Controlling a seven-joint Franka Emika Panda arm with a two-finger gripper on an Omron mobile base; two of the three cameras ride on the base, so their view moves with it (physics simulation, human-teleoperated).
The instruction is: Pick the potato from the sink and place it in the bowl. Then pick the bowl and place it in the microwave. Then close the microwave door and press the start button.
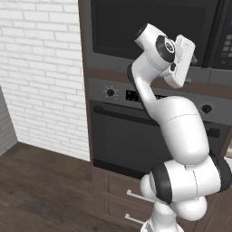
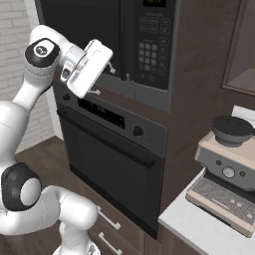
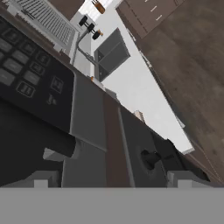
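Hand point(image 2: 110, 69) fingers apart, empty, near the microwave point(image 2: 124, 45) bottom edge | microwave door point(image 2: 79, 25) looks shut | you steer up-right to its keypad point(image 2: 152, 55), press start squarely.

Obstacles, wall column: microwave point(image 2: 124, 45) with its microwave door point(image 1: 149, 27) shut flush, keypad strip at its right; directly below, oven point(image 2: 112, 159) with protruding knobs and a horizontal bar handle. Gripper point(image 2: 115, 68) sits close against the microwave's lower edge, little room between. Right side: counter point(image 2: 199, 226) occupied by an espresso machine point(image 2: 226, 172). Free room: open wood floor point(image 1: 41, 190) left of the column, beside the brick wall point(image 1: 41, 72).
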